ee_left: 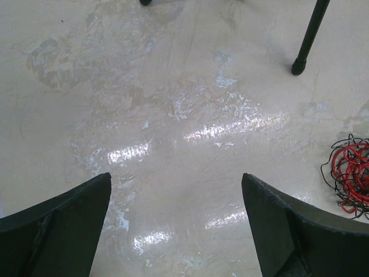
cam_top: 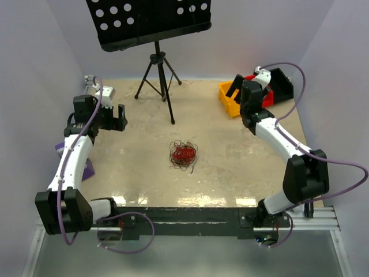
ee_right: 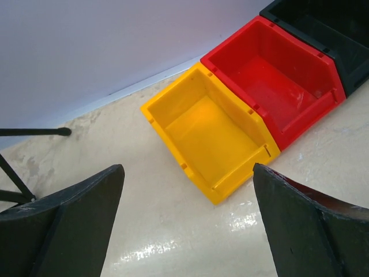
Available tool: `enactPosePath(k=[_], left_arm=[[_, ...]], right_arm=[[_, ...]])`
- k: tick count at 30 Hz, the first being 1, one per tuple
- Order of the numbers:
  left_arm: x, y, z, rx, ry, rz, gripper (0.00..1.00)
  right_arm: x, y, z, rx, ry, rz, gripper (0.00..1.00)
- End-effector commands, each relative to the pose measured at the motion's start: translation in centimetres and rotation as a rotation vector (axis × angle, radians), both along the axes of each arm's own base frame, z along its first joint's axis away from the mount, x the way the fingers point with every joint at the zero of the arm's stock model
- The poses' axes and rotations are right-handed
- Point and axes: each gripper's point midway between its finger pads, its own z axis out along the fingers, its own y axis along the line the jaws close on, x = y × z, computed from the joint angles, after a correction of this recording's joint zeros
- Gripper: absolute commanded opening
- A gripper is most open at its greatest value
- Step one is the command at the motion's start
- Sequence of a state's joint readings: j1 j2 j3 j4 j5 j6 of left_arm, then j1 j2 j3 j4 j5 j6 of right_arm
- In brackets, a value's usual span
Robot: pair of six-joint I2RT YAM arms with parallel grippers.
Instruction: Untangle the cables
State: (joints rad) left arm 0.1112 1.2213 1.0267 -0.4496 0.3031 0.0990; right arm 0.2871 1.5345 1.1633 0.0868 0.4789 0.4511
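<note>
I take the tripod [cam_top: 158, 75] as my marker. It stands at the back of the table [cam_top: 219, 173] and carries a black perforated tray [cam_top: 151, 20] on top. Its front leg reaches toward me and ends in a foot [ee_left: 298, 66] on the pale, glossy surface.

The cables [cam_top: 183, 154] lie in one tight nest of red and black strands on the near side of the tripod. The nest sits a little to the right of that front foot and well apart from it, and nothing touches it. A few black loops stray from its edges. In the left wrist view it shows only at the right border, partly cut off.

The left gripper [cam_top: 113, 118] hangs to the left of the tripod with its fingers spread wide and nothing between them. Its camera shows only bare tabletop in the gap. The front leg and foot sit ahead and to the right of it.

The right gripper [cam_top: 245, 92] is to the right of the tripod, also spread wide and holding nothing. It hangs over three bins set side by side. The yellow bin [ee_right: 213, 135] is nearest the tripod, then the red bin [ee_right: 271, 86], then the black bin [ee_right: 334, 29] farthest right. Another tripod leg [ee_right: 34, 131] shows at the left border of that view.

Far left of the tripod, a purple thing [cam_top: 86, 170] lies half hidden under the left arm. I cannot tell what it is.
</note>
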Motion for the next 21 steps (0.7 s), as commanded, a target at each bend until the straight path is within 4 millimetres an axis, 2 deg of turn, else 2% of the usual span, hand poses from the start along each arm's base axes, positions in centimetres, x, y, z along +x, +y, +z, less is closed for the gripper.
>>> enactPosePath(k=[1,4,9,15,18,21], left_arm=[[0.7,0.0,0.7,0.000,-0.052,-0.022,1.00],[1.0,-0.1,0.5,-0.005,-0.048,-0.028,1.00],[0.7,0.0,-0.2,0.016,-0.044,-0.032,1.00],[0.0,0.3,-2.0,0.045,-0.019,-0.045,1.00],[-0.2,0.3,-2.8,0.053,-0.008,-0.053,1.00],[-0.2,0.1,-3.2,0.048,-0.011,-0.068,1.00]], right_arm=[[-0.4,-0.3,3.7,-0.011,-0.149,0.010,0.99],[0.8,-0.6,2.7,-0.042,-0.125,-0.020,0.98],[3.6,-0.1,-0.4,-0.095,-0.046,-0.031,0.98],[6.0,0.0,-3.4,-0.171,0.016,-0.039,0.98],[7.0,0.6,-4.6,-0.198,0.045,-0.036,0.98],[7.4,1.3,-4.9,-0.217,0.052,-0.029,0.97]])
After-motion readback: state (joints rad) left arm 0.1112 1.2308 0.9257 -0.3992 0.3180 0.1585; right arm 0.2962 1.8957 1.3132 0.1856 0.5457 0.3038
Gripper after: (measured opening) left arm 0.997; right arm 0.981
